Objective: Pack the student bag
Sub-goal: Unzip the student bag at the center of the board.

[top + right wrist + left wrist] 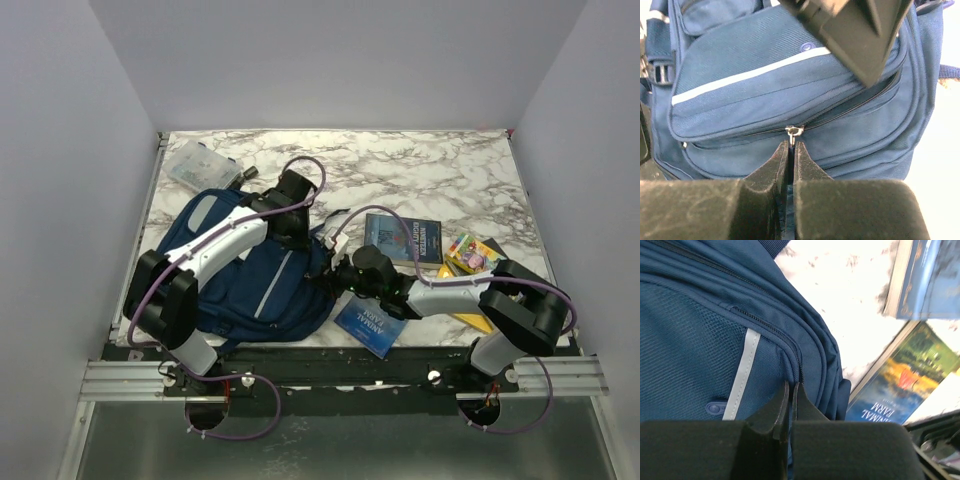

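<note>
The student bag (250,275), navy with grey stripes, lies on the left half of the marble table. My left gripper (300,238) reaches over its right side. In the left wrist view that gripper (791,389) is shut on a pinch of bag fabric (700,355) right at a zip seam. My right gripper (333,275) comes in from the right. Its fingertips (791,146) are shut on the metal zipper pull (794,131) of the bag (765,90). The left gripper's dark body (860,30) shows at the top of that view.
An "Animal Farm" book (368,322) lies by the bag's lower right corner, also seen at the left wrist (895,395). A dark blue book (405,238), a colourful crayon pack (472,252) and a yellow item (462,302) sit at the right. A clear plastic box (200,165) is at the back left.
</note>
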### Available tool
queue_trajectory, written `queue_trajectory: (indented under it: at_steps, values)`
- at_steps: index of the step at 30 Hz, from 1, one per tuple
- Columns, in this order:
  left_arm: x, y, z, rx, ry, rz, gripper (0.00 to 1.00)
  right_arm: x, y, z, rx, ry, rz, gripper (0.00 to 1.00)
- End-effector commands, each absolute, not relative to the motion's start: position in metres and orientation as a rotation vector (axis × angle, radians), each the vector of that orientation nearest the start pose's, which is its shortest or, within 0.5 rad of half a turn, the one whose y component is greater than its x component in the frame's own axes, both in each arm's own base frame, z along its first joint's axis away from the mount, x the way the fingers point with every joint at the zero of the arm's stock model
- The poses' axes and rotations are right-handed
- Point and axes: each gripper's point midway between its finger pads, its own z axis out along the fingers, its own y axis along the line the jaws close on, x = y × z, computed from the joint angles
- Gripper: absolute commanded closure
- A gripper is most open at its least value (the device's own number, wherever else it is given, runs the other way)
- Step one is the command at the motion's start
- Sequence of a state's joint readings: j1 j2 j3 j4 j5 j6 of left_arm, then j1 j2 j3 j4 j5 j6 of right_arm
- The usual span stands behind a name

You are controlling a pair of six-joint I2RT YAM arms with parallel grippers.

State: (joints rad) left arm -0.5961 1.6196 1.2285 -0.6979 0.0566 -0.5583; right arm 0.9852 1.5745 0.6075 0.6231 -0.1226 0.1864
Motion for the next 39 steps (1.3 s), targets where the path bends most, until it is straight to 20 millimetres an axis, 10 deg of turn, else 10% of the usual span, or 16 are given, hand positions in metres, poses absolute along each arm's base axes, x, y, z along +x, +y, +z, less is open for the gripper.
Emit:
queue_trajectory:
  at_steps: [1, 10, 18, 39]
  values:
    - [0.349, -0.197, 0.169, -0.214, 2.428, -0.341, 1.00, 0.200, 0.379, 0.084, -0.950, 1.854, 0.911, 0.99]
    - [0.369, -0.192, 0.204, -0.296, 2.310, -0.338, 1.00, 0.130, 0.407, 0.074, -0.947, 1.891, 1.229, 0.99]
    - [0.363, -0.187, 0.205, -0.318, 2.312, -0.365, 1.00, 0.159, 0.402, 0.079, -0.815, 1.936, 1.135, 0.99]
    - [0.370, -0.190, 0.216, -0.682, 2.340, -0.487, 1.00, 0.124, 0.452, 0.064, -0.875, 1.974, 1.138, 0.95]
